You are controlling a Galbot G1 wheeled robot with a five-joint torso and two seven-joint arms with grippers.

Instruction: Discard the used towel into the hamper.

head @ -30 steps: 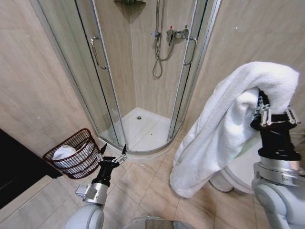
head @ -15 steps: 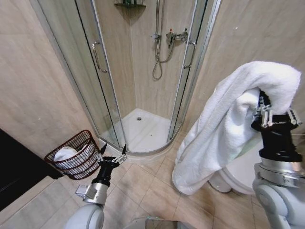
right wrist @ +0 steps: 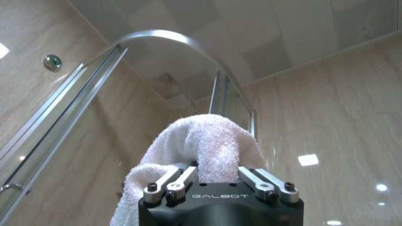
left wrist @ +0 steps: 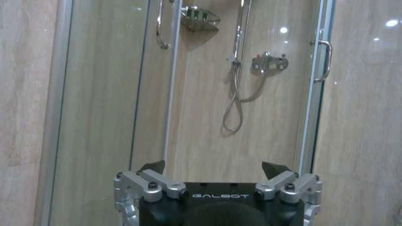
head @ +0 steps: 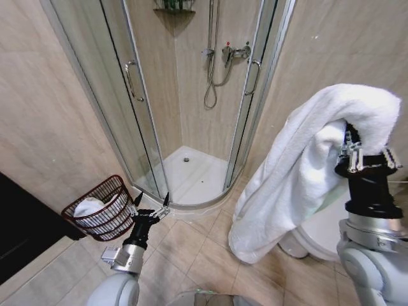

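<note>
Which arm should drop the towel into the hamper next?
Right. The right gripper is shut on the towel, held high. The left gripper is open and empty, though nearer the hamper.

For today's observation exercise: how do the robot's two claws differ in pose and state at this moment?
The left claw is held low over the tiled floor beside the reddish-brown wire hamper, while the right claw is raised high. The left claw's fingers are spread open and hold nothing; the right claw is shut on the large white fluffy towel, which drapes over it and hangs down. The left points roughly level, the right upward.
</note>
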